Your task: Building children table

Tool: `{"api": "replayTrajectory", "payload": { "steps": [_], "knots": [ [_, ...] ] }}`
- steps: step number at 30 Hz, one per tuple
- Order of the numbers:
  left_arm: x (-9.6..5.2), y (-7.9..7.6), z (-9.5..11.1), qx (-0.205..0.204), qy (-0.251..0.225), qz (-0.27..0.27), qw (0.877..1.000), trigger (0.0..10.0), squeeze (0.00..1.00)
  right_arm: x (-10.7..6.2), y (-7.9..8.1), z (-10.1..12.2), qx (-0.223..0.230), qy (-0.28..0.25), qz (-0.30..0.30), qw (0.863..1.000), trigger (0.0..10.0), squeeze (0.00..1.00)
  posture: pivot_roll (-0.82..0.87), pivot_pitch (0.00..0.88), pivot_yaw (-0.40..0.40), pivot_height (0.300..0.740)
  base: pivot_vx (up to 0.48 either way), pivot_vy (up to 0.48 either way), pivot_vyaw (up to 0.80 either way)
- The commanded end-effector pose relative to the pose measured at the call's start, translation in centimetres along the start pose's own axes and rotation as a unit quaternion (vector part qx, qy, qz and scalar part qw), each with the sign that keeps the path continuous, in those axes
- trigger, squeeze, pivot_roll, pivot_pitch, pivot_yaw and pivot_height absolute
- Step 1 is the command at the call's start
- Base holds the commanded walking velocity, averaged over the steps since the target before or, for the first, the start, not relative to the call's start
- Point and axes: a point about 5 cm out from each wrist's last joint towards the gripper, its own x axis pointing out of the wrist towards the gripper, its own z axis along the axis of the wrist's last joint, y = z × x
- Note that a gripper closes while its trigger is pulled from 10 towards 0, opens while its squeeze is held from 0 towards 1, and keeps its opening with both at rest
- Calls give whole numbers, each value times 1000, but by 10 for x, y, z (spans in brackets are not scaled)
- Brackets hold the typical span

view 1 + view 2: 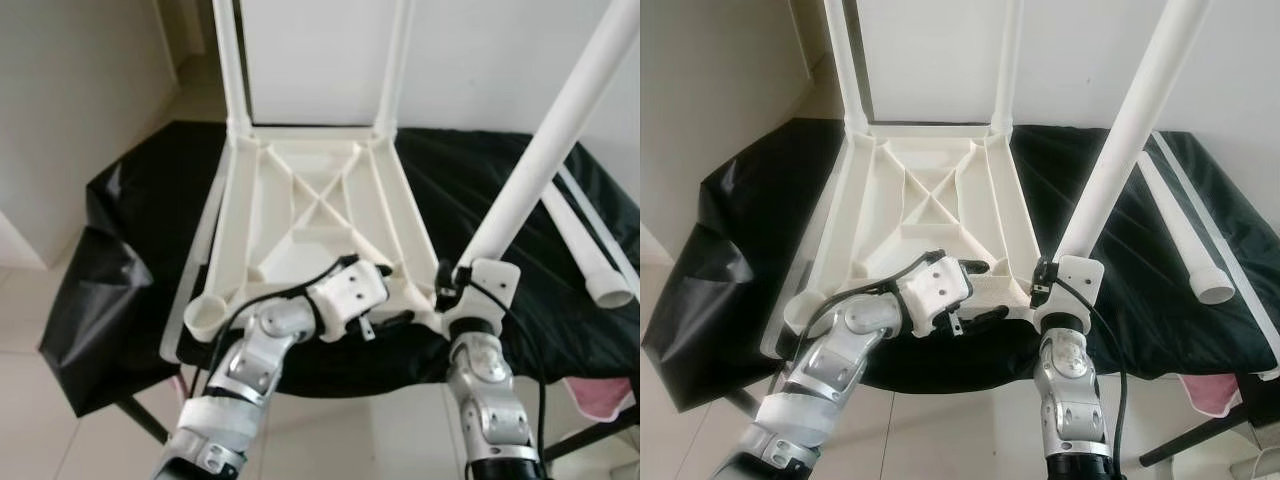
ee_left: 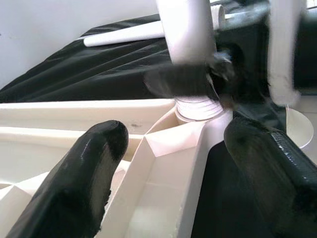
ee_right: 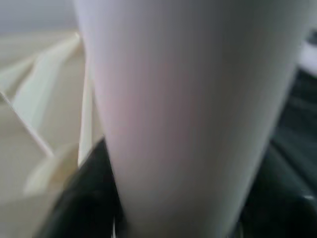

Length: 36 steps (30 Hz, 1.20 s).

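Right gripper (image 1: 447, 283): jaws closed on white leg tube (image 1: 545, 150), tube tilted, lower end at near-right corner socket of upturned tabletop (image 1: 320, 215). Left gripper (image 2: 173, 168): jaws wide, straddling tabletop's near rim beside that socket, holding nothing. Beyond: two legs upright at far corners; spare tubes (image 1: 590, 250) on black cloth (image 1: 150, 220).

No readable text, label or number appears anywhere.
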Motion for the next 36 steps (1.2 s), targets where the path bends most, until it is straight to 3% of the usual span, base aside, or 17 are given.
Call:
{"api": "replayTrajectory", "payload": {
  "steps": [1,6,7,8,9,20,25,27,29,36],
  "knots": [
    [0,8,1,1,-2,82,997,10000,0,-2,-2,-6,-4,15,-4,1000,10000,1000,-91,8,-15,740,0,0,0],
    [-1,8,1,-1,-3,79,997,10000,0,-4,-10,-1,-4,-4,4,1000,10000,1000,-90,16,-14,740,0,0,0],
    [-2,7,1,0,-3,79,997,10000,0,-4,-13,1,-4,-10,19,1000,10000,98,-91,21,-10,740,0,0,0],
    [-2,7,1,0,-3,78,997,10000,0,-4,-15,3,-4,-15,31,999,10000,98,-90,22,-10,740,0,0,0],
    [-2,6,2,2,-5,76,997,10000,0,-3,-19,6,-6,-23,44,999,10000,0,-92,22,-8,740,0,0,0],
    [-7,0,2,6,-11,45,999,10000,0,1,-40,12,-36,-36,154,987,10000,0,-97,22,3,740,0,0,0],
    [-10,3,1,7,-10,34,999,10000,0,9,-42,19,-52,-33,255,965,10000,0,-90,21,4,740,0,0,0],
    [-11,3,1,7,-9,32,999,10000,0,10,-42,20,-53,-32,264,963,10000,0,-90,21,4,740,0,0,0],
    [-11,4,-1,13,3,28,1000,10000,0,14,-41,19,-69,-18,308,949,10000,0,-86,19,3,740,0,0,0],
    [-11,-2,0,11,5,19,1000,10000,0,22,-36,17,-94,8,378,921,10000,0,-85,21,1,740,0,0,0]
  ]
}}
